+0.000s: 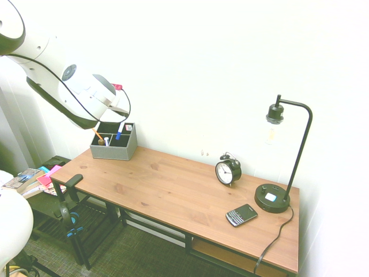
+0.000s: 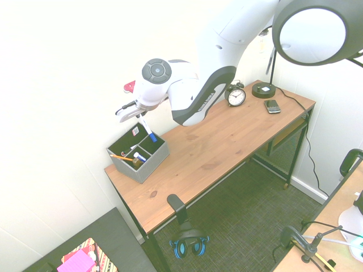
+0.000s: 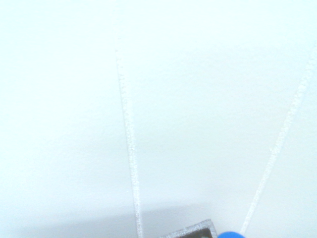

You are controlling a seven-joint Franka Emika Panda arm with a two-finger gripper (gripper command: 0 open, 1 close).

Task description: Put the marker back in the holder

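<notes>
Second exterior view, nearest first: headphones (image 2: 189, 245) lie on the floor at lower centre. Above them the wooden counter (image 2: 227, 136) runs toward the upper right. At its left end sits the grey holder (image 2: 139, 156), an orange stick (image 2: 122, 158) in one compartment. Just over the holder, the end effector (image 2: 138, 113) is clamped on the marker (image 2: 148, 131), blue cap pointing down into it. Farthest, upper right: alarm clock (image 2: 235, 95), phone (image 2: 273, 106), lamp base (image 2: 264, 89).

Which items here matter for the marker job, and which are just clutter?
Job: marker, held in the shut gripper, blue cap down; grey holder beneath it.

Clutter: alarm clock, phone, desk lamp, orange pencil in the holder.
</notes>
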